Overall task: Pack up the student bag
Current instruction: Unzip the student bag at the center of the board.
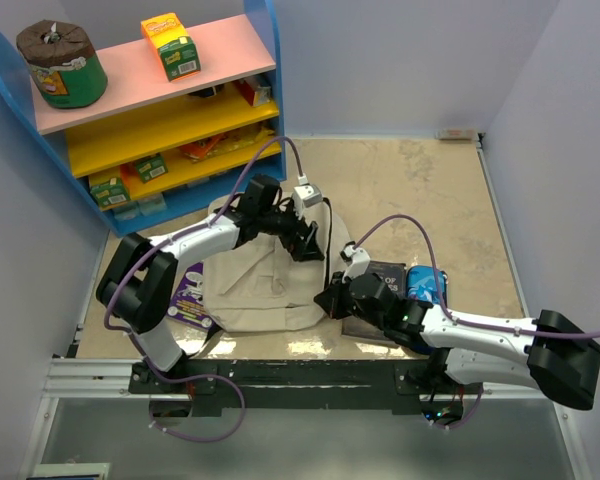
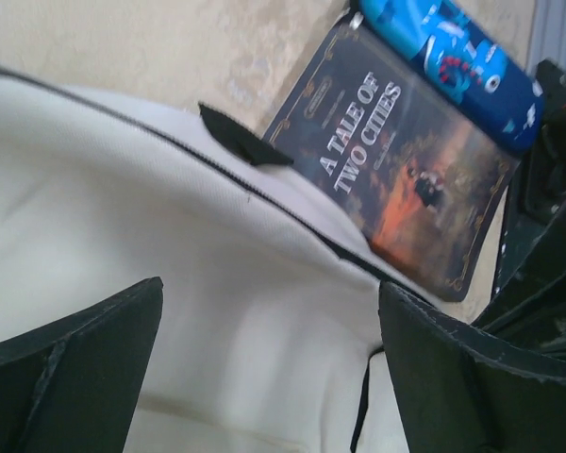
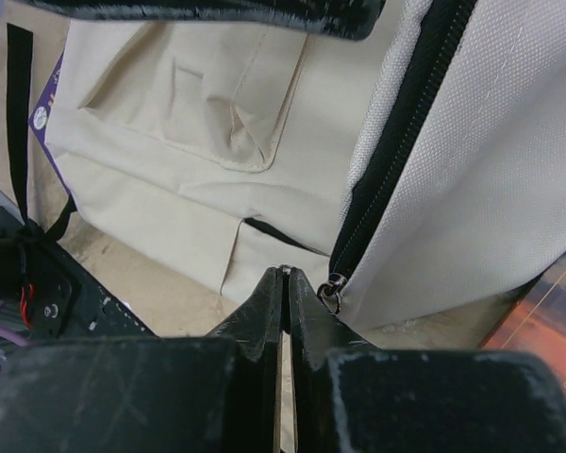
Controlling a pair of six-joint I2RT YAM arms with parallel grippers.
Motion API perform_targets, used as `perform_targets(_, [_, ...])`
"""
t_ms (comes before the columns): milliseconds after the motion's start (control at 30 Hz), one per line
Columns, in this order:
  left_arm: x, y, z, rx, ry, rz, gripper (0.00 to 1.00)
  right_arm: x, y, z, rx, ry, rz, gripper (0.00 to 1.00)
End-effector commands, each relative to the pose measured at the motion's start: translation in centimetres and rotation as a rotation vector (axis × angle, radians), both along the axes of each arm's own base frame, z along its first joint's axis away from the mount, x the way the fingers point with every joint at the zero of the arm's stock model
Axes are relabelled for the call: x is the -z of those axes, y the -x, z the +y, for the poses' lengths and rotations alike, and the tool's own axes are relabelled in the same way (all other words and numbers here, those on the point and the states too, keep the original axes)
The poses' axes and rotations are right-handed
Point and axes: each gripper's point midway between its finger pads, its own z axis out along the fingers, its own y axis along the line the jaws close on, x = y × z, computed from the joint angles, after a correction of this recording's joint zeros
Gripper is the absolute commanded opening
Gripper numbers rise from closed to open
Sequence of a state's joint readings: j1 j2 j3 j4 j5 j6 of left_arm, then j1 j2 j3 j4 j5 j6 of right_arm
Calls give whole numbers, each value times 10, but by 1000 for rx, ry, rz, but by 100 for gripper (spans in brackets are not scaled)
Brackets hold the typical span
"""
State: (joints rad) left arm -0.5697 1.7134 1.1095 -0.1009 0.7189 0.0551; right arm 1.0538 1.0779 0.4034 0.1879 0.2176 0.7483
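nearest the arm bases, the right tool sits low at the near right corner of the student bag. its fingers are pressed together, and from the wrist view i cannot tell whether any cloth is nipped between them. a small metal zip pull hangs just right of the fingertips, at the end of a black zip running up the bag's pale edge.

the bag lies flat on the counter, cream side up, spread between the two arms. a purple book pokes out from under its left edge.

just right of the bag lies a dark book titled "a tale of two cities", face up. a glossy blue pencil case lies beside it, on the side away from the bag.

farther back, the left tool hovers over the bag's far right part, its fingers spread wide and holding nothing.

at the far left stands a blue shelf with pink and yellow boards.
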Motion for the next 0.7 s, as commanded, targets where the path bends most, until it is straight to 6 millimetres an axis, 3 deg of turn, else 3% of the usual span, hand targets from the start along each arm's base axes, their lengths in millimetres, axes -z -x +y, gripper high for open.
perform_targets(0, [-46,-2,-22,24,183,-28,100,-5,1,5,-17,-12,-12,0])
perform_targets(333, [-21,13,-32,102,118,-62,97,-12,0,14,-49,-17,-33,0])
perform_targets(533, [11,4,-19,101,-32,-73,74,-16,1,7,-38,-24,-42,0])
perform_targets(633, [12,-1,-18,81,-42,-92,60,-17,1,6,-40,-25,-43,0])
perform_targets(667, [7,-3,-19,76,-34,-97,50,-16,2,6,-44,-23,-40,1])
